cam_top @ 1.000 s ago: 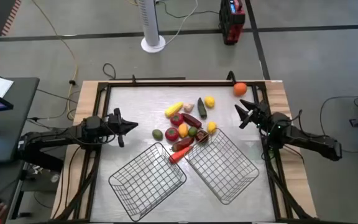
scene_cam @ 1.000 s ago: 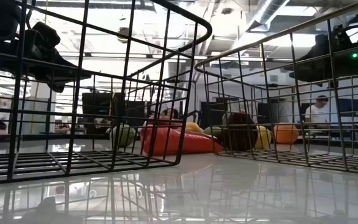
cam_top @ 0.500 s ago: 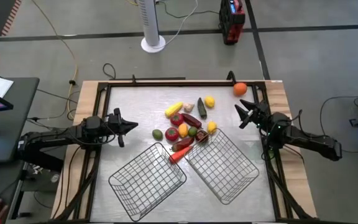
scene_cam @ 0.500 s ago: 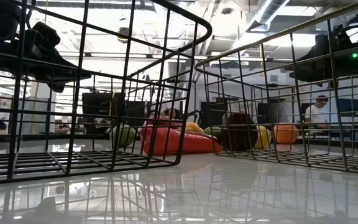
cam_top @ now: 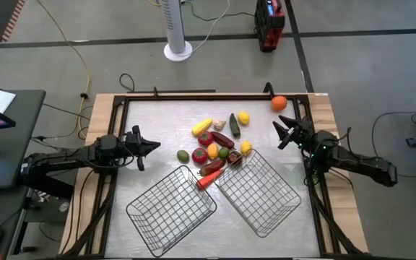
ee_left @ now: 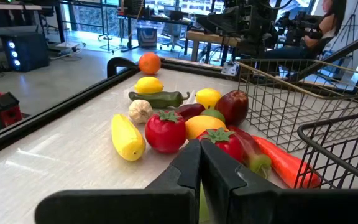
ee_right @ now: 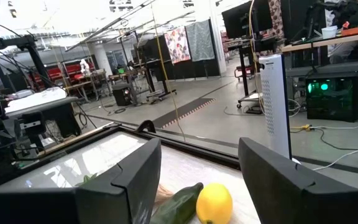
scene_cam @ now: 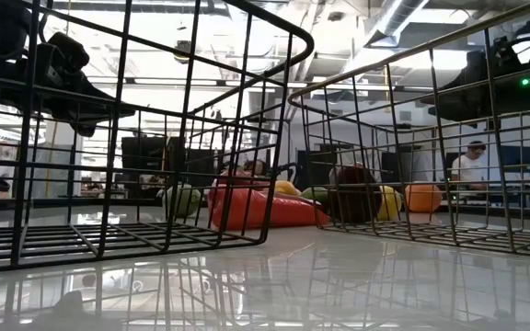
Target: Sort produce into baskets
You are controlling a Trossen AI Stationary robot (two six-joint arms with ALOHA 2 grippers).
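The produce [cam_top: 219, 143] lies in a loose heap on the table's middle: yellow corn [ee_left: 127, 137], a red tomato [ee_left: 165, 130], a green cucumber [ee_left: 159, 98], lemons, a red pepper and a carrot [cam_top: 205, 180]. Two wire baskets [cam_top: 170, 209] [cam_top: 260, 193] stand on the table just nearer than the heap. My left gripper [cam_top: 156, 146] hovers shut at the table's left, pointing level at the heap. At the table's right my right gripper [cam_top: 278, 133] hovers open, a lemon [ee_right: 213, 202] and the cucumber [ee_right: 179, 205] beyond its fingers. Both hold nothing.
An orange [cam_top: 279, 103] sits apart on the table's far right corner. A raised dark frame [cam_top: 193, 95] runs round the table. In the low view the baskets' walls [scene_cam: 247, 119] stand in front of the heap. Bare tabletop lies at the far left and near right.
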